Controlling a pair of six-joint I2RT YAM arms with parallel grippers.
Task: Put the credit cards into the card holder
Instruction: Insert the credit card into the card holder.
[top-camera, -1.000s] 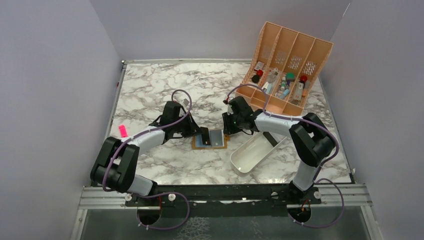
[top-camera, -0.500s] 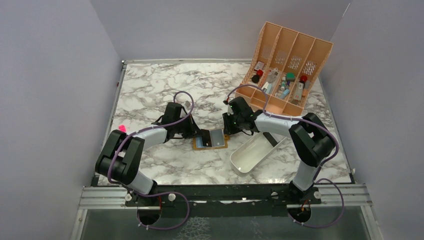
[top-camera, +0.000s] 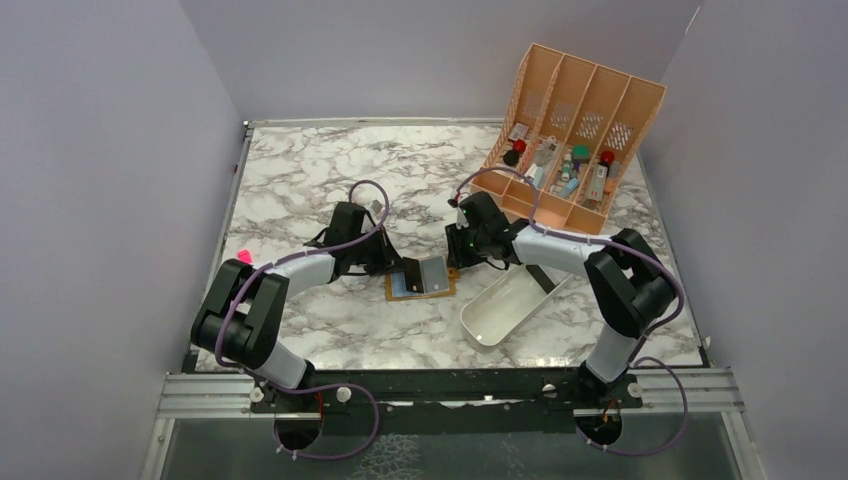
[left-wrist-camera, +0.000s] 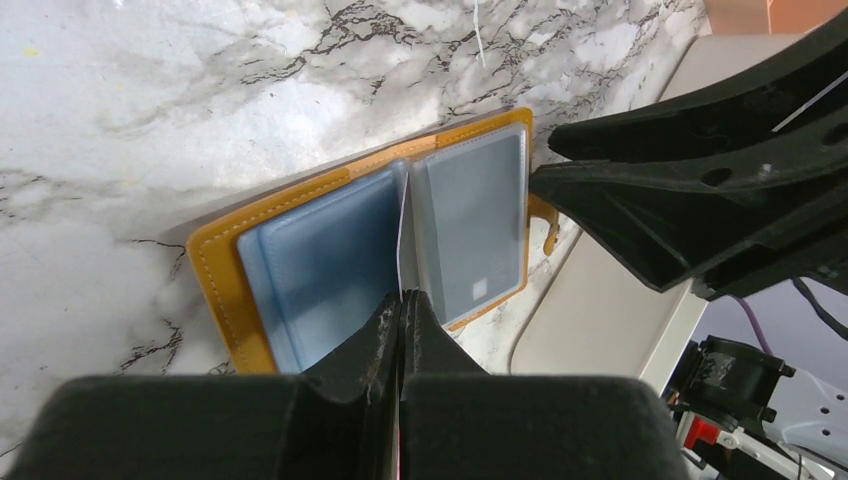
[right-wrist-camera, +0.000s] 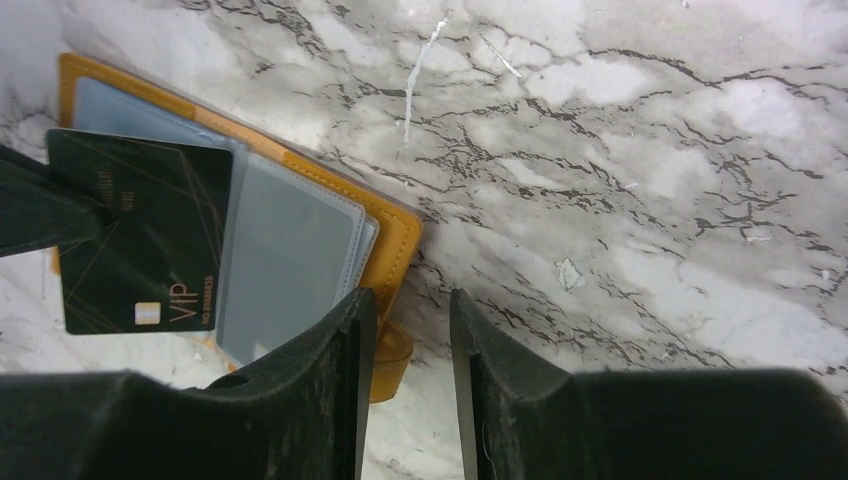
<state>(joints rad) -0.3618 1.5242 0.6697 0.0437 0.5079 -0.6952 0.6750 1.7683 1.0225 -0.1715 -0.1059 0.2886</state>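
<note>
The card holder (top-camera: 425, 283) lies open on the marble, mustard-orange with pale blue inner sleeves (left-wrist-camera: 320, 265). My left gripper (top-camera: 398, 268) is shut on a credit card, held on edge over the fold. That card is a thin pale line (left-wrist-camera: 402, 235) in the left wrist view and a dark face with gold "VIP" lettering (right-wrist-camera: 140, 240) in the right wrist view. A grey-blue card (left-wrist-camera: 470, 225) lies in the right-hand sleeve. My right gripper (top-camera: 456, 260) stands open at the holder's right edge (right-wrist-camera: 400, 235), its left finger over the snap strap (right-wrist-camera: 388, 355), nothing between the jaws (right-wrist-camera: 408, 310).
A white oblong tray (top-camera: 510, 305) lies just right of the holder, close under my right arm. The peach slotted organiser (top-camera: 575, 130) with small items stands at the back right. A small pink object (top-camera: 244, 257) lies at the left.
My left arm's elbow has swung in towards the table and the card has tilted a little over the holder. The right gripper has stayed where it was.
</note>
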